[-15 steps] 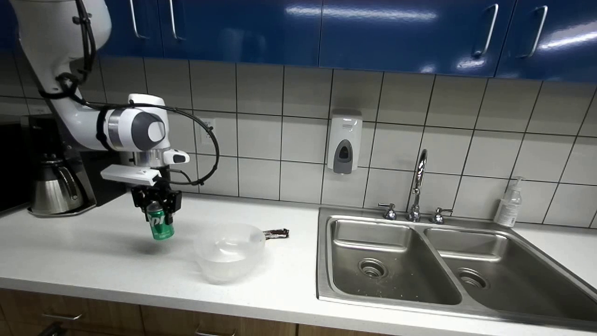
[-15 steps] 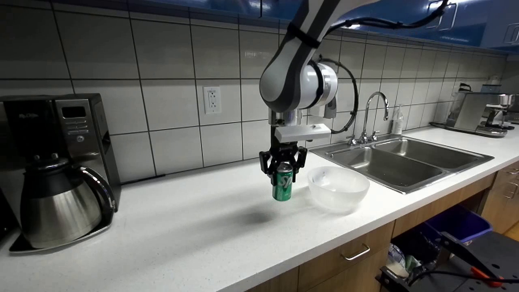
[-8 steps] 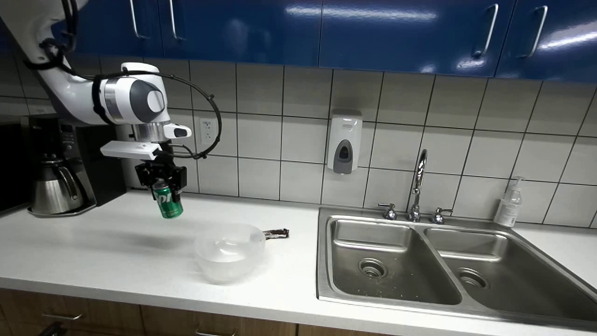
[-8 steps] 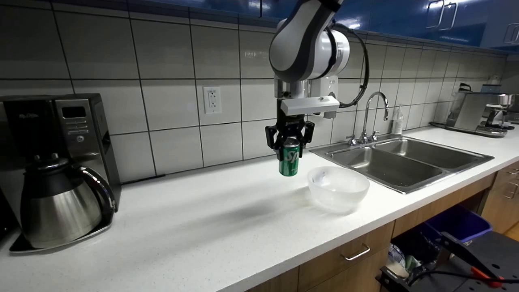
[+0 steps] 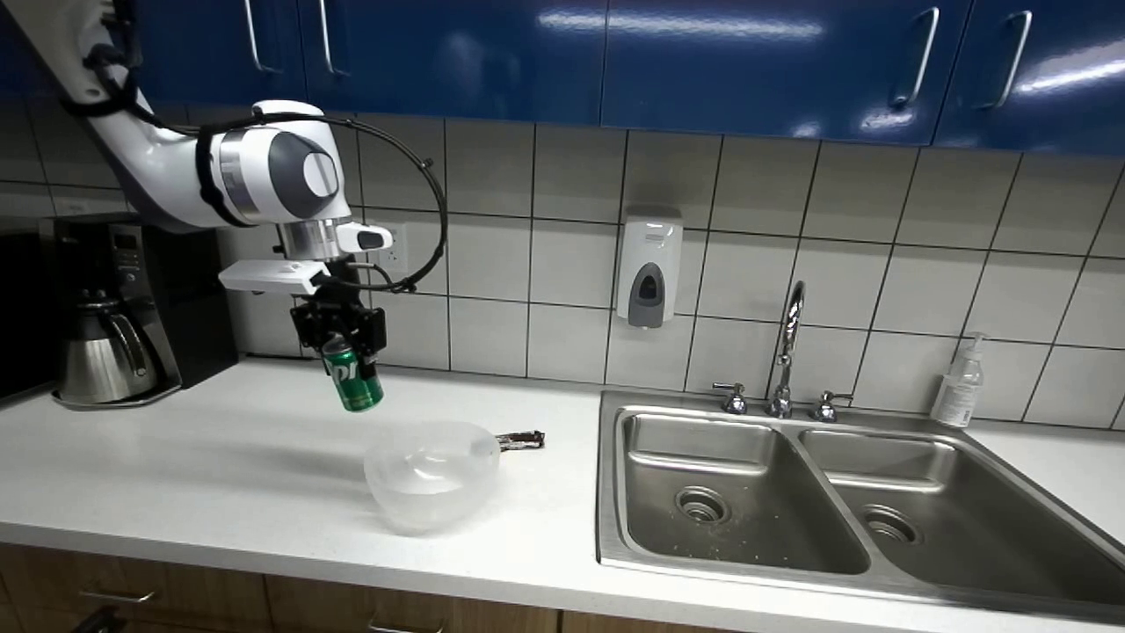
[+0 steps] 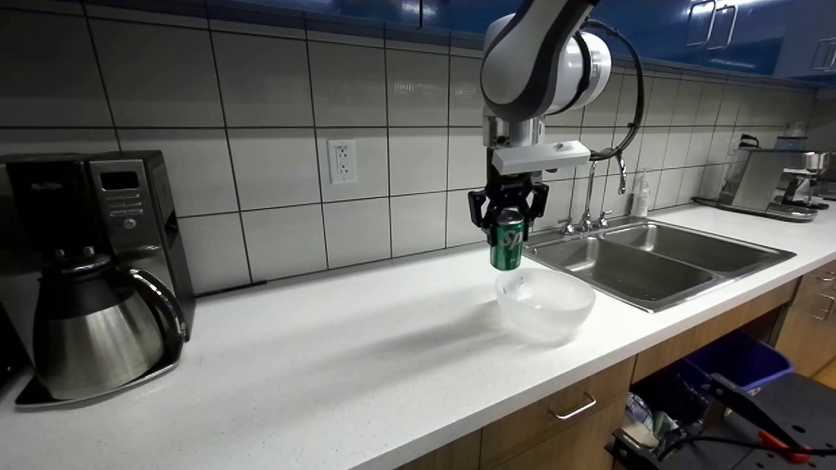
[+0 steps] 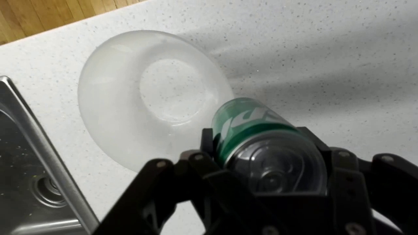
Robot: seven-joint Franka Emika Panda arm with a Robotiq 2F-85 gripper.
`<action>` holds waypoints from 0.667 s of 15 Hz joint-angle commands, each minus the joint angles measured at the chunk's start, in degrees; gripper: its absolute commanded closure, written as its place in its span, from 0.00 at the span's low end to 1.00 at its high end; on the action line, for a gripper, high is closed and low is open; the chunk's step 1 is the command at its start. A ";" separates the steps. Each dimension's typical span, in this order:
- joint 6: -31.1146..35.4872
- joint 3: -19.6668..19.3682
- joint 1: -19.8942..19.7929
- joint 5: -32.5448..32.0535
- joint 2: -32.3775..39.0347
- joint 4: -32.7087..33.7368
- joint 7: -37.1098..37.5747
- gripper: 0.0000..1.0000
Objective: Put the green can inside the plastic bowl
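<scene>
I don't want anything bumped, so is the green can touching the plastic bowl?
Apart: in an exterior view, a strip of white countertop shows between the green can and the plastic bowl.

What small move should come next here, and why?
Probably carry the green soda can sideways until it is over the middle of the plastic bowl, before any lowering. The fingers hold it off the countertop, but in all three views it hangs to one side of the bowl's middle, so lowering now might miss or clip the bowl.
</scene>
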 commanded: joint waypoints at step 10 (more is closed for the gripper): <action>6.42 -2.82 -5.76 -3.43 -1.37 -5.75 9.32 0.61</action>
